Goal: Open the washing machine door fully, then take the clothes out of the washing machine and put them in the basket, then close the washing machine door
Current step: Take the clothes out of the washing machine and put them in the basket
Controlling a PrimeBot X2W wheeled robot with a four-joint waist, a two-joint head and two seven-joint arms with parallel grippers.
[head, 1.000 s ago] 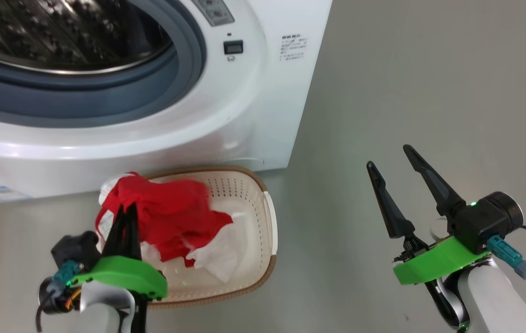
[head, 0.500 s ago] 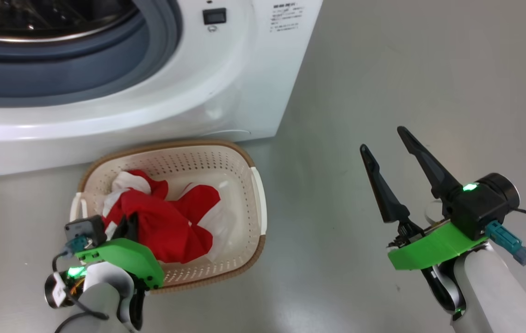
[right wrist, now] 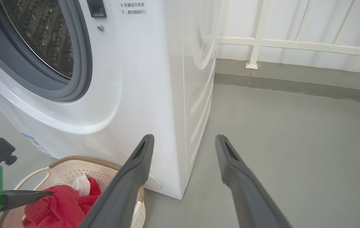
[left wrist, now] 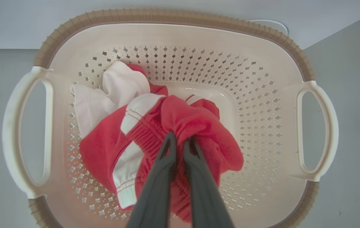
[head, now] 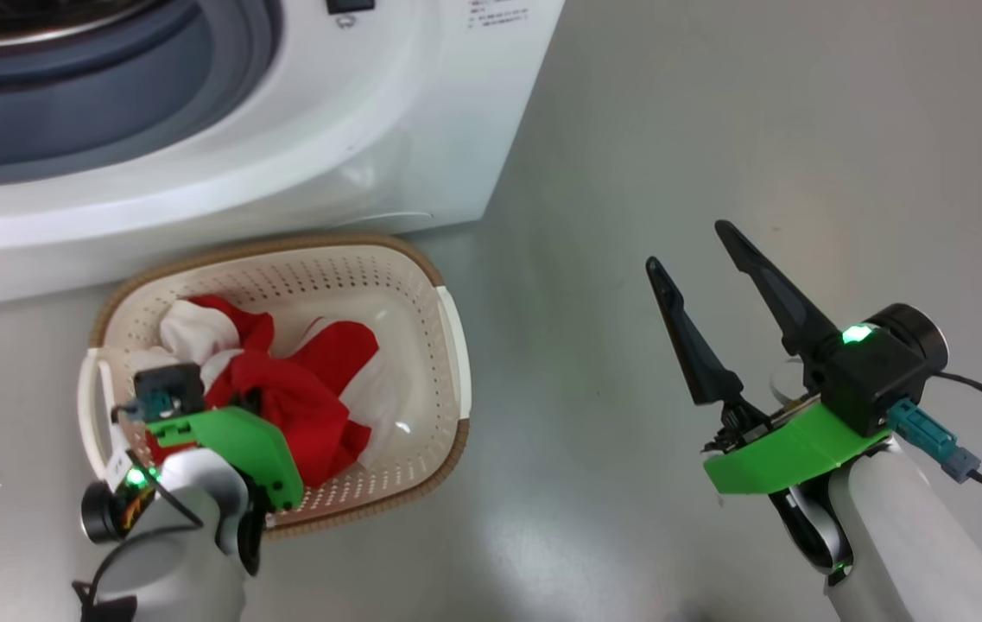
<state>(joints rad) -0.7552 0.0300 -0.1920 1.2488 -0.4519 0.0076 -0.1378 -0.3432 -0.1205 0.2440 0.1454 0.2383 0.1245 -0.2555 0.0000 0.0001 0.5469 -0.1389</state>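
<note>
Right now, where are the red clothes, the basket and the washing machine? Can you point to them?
clothes (left wrist: 198,126): left wrist view, on the bunched red fabric.
basket (left wrist: 173,16): left wrist view, on the brown rim at the top.
washing machine (right wrist: 142,79): right wrist view, on the white front panel.

Head view looks steeply down on washer (head: 300,147), basket (head: 318,276), floor (head: 715,130). Left wrist view faces down, close above basket. Right wrist view, low, faces washer front. All share the basket.
</note>
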